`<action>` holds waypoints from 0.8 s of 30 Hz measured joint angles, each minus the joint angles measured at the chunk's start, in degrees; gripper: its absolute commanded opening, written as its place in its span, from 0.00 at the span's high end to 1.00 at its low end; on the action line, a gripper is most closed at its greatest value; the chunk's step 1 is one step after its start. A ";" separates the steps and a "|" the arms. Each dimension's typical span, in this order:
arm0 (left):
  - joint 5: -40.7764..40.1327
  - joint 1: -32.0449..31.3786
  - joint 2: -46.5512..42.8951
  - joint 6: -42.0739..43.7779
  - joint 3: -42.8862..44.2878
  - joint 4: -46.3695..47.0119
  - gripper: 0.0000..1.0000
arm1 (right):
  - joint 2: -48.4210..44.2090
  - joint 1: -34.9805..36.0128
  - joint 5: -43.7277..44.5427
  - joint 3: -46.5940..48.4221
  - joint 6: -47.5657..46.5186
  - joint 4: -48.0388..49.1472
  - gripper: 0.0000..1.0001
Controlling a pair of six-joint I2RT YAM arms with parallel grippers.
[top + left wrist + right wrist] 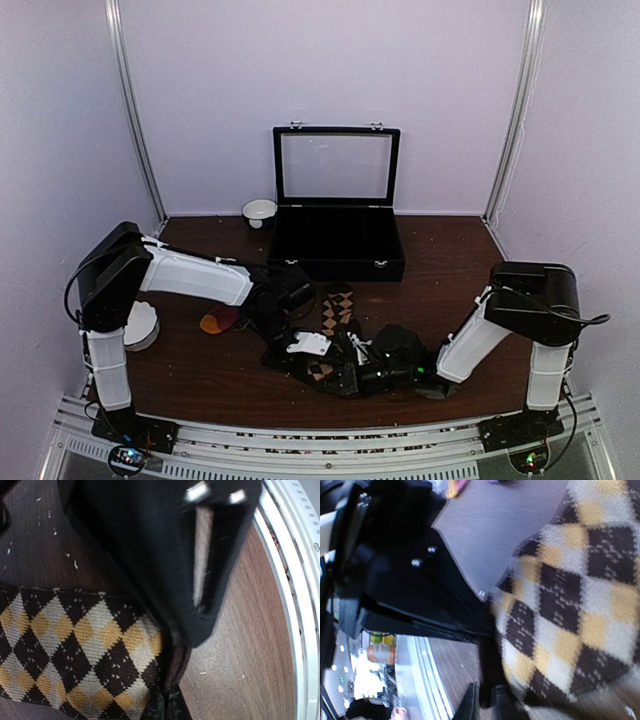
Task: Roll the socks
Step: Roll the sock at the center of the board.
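Brown argyle sock lies near-centre of table, btwn both arms. Left claw pinches its edge; right claw: can't tell. Risk: thin grip slips, so roll ends up loose/crooked.

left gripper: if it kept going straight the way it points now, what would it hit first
The left gripper is shut on the edge of the dark brown argyle fabric sock; what it would hit first can't be told, as depth is unclear.
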 measured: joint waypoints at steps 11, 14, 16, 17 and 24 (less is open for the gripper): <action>3.63 0.72 5.14 -1.92 6.56 -7.43 1.00 | -14.58 7.80 17.92 -3.08 -14.60 -20.61 0.54; 5.95 1.03 6.93 -3.17 8.44 -10.60 1.00 | -18.14 11.30 25.97 -3.72 -17.99 -26.71 0.55; 7.41 1.33 8.44 -4.13 10.08 -12.94 1.00 | -20.35 15.39 31.98 -4.09 -20.55 -30.86 0.53; 8.13 1.44 9.22 -4.59 10.91 -14.08 1.00 | -21.14 17.81 35.56 -3.85 -22.05 -33.05 0.51; 11.34 2.32 11.82 -8.66 13.25 -18.80 1.00 | -17.70 32.52 61.94 9.55 -31.10 -50.36 0.37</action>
